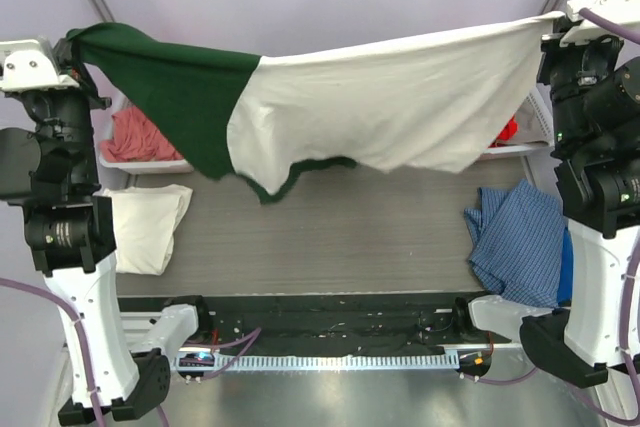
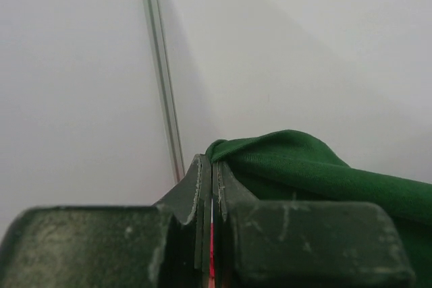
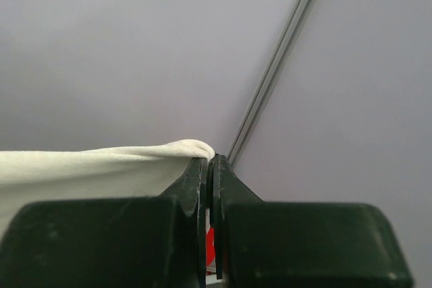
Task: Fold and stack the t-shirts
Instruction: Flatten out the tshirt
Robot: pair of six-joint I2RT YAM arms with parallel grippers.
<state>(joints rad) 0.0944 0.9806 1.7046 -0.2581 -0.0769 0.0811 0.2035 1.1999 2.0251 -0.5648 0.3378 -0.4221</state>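
**One two-coloured shirt strung between raised arms**

Nearest the arm bases, the grey table (image 1: 330, 237) carries a folded white t-shirt (image 1: 145, 222) on its left side, beside the left arm's column. A crumpled blue checked cloth (image 1: 520, 242) lies on the right side, against the right arm. The two are well apart, with bare tabletop between them.

Above the table, both arms are lifted high and spread wide. The left gripper (image 1: 72, 49) (image 2: 210, 163) has its jaws pressed together on a bunched corner of the dark green part of a two-coloured t-shirt (image 1: 170, 87) (image 2: 304, 166). The cloth spills out to the right of the fingers in the left wrist view. The right gripper (image 1: 560, 19) (image 3: 208, 160) is likewise clamped, pinching a corner of the cream part of the same t-shirt (image 1: 400, 107) (image 3: 88, 166), which trails off to the left in its wrist view.

The shirt hangs as one span between the grippers, clear of the table. Green takes the left third and cream the rest. The cream part joins the green, and more dark green peeks out below the cream's lower edge near the middle.

Behind the hanging cloth, a pink garment (image 1: 135, 137) lies in the left bin (image 1: 150, 165). A bit of a red garment (image 1: 508, 130) shows in the right bin (image 1: 515, 150).
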